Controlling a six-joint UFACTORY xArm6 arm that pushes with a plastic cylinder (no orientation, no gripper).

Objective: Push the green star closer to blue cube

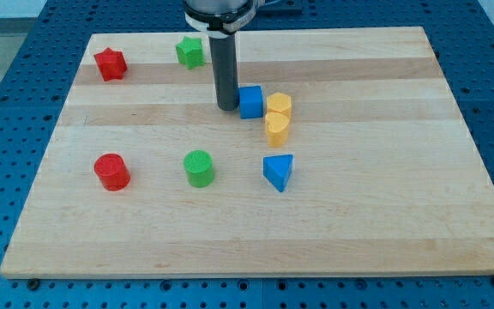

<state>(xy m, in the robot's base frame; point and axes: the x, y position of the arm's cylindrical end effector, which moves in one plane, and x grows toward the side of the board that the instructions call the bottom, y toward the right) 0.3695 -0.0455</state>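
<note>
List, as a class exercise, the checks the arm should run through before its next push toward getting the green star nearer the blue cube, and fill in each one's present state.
1. Green star in view and unobstructed: ok.
2. Blue cube located, right of centre: ok.
3. My tip behind the star, on the side away from the cube: not ok; it sits just left of the cube, below and right of the star.
4. Tip clear of the cube: cannot tell; they look touching or nearly so.
5. Path from star to cube free of other blocks: ok, though the rod stands in it.
6. Yellow blocks crowd the cube's right side: not ok if the cube gets nudged.
</note>
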